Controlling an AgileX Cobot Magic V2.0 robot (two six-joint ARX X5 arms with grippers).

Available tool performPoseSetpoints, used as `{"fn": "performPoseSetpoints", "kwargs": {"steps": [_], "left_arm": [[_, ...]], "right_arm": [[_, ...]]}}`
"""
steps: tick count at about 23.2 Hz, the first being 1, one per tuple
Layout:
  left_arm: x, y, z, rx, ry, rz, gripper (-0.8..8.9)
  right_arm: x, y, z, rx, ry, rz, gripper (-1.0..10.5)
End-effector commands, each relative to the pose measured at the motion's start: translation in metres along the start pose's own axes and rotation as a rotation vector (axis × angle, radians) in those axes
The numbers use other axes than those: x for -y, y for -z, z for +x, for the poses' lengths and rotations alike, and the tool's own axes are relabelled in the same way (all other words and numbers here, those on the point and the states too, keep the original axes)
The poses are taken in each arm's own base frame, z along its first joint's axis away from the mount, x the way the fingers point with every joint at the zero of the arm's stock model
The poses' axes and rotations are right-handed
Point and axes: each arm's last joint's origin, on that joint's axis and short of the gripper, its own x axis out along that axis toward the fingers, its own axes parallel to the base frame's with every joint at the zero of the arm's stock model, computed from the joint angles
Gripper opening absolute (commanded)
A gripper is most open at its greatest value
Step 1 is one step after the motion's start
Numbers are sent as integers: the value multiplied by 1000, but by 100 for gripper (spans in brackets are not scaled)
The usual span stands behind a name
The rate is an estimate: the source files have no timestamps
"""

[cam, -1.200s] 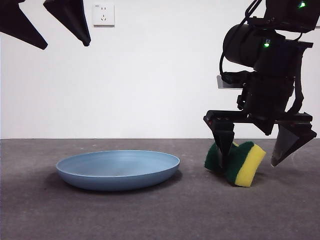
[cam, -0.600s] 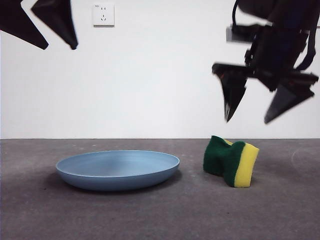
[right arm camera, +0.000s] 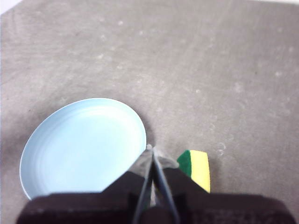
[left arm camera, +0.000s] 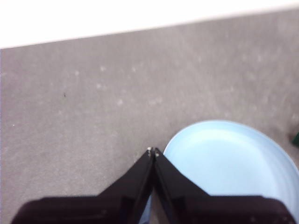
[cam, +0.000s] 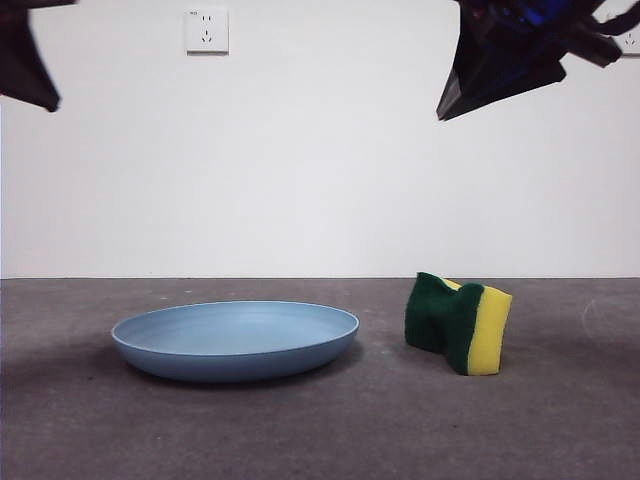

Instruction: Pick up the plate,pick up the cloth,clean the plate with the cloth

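The light-blue plate (cam: 236, 338) lies flat on the grey table, left of centre. The cloth (cam: 460, 322), a yellow sponge with a dark green layer, stands on its edge just right of the plate, touched by nothing. My right gripper (cam: 447, 110) hangs high above the cloth at the top right. In the right wrist view its jaws (right arm camera: 152, 148) are shut and empty, with the plate (right arm camera: 84, 144) and cloth (right arm camera: 198, 169) far below. My left gripper (left arm camera: 153, 150) is shut and empty high up, left of the plate; it shows as a dark tip (cam: 40, 95) at the top left.
A white wall with a socket (cam: 206, 29) closes off the back of the table. Grey table surface (cam: 320, 430) stretches in front of the plate and the cloth.
My right gripper has let go of the cloth, risen to the top right and shut. The cloth has settled upright on the table. My left gripper has pulled further left.
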Motion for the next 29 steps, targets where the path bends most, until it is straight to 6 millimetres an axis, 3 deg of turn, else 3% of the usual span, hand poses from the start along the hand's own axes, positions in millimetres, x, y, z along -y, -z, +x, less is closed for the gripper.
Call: {"fn": "performPoseSetpoints", "kwargs": {"steps": [1, 6, 25, 29], "left_arm": [[-8, 15, -6, 78, 41, -60, -10], [-16, 27, -13, 160, 33, -108, -8], [-16, 39, -7, 31, 18, -80, -1], [-21, 40, -18, 46, 1, -19, -1]], "right_arm": [[-6, 20, -9, 46, -11, -30, -11], [-4, 45, -25, 48, -37, -39, -10], [-3, 47, -24, 30, -34, -34, 2], [-3, 47, -24, 30, -33, -34, 2]]}}
